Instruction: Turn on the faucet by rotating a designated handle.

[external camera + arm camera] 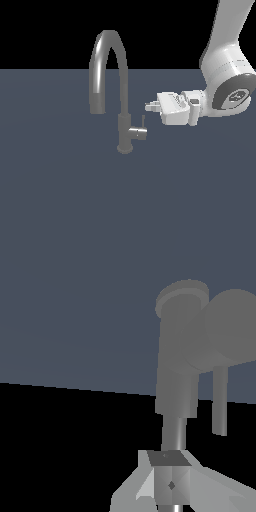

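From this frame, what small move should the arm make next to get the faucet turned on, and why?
Probably a short advance toward the exterior view's left and slightly down. The pincer hangs level, apart from the faucet, just above and beside the handle, whose thin pin stands upright on its stubby cylinder. Nothing touches yet, so closing that gap should let a fingertip push the pin around.

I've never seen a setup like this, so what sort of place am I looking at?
Most likely a bare computer-rendered test scene, not a real kitchen: a lone faucet stands on a flat slate-blue floor against black, with a white robot arm reaching in.
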Robot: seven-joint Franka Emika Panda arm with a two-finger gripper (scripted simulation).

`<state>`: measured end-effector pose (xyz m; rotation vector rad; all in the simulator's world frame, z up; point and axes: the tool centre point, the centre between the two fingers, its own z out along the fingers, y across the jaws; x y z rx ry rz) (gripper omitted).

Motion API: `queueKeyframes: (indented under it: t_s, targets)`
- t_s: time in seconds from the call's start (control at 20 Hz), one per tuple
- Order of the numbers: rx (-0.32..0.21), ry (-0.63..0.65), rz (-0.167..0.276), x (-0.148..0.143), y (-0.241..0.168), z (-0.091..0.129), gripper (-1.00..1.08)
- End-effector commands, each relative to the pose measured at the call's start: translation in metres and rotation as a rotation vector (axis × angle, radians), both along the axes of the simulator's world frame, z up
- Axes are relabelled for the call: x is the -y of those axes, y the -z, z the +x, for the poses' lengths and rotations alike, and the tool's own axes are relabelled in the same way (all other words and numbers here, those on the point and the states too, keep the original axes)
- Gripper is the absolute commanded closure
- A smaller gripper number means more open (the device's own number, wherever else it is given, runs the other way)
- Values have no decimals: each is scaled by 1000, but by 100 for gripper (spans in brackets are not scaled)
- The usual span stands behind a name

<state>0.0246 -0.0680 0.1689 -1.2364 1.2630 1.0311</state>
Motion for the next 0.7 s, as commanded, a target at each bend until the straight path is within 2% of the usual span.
queueKeyframes:
  t_s: [0.0, 0.3, 0.65]
  targets:
    - [-28, 36, 37, -3, 12, 2, 108]
    - [-68, 85, 89, -8, 29, 3, 108]
    - [-75, 95, 100, -10, 33, 3, 108]
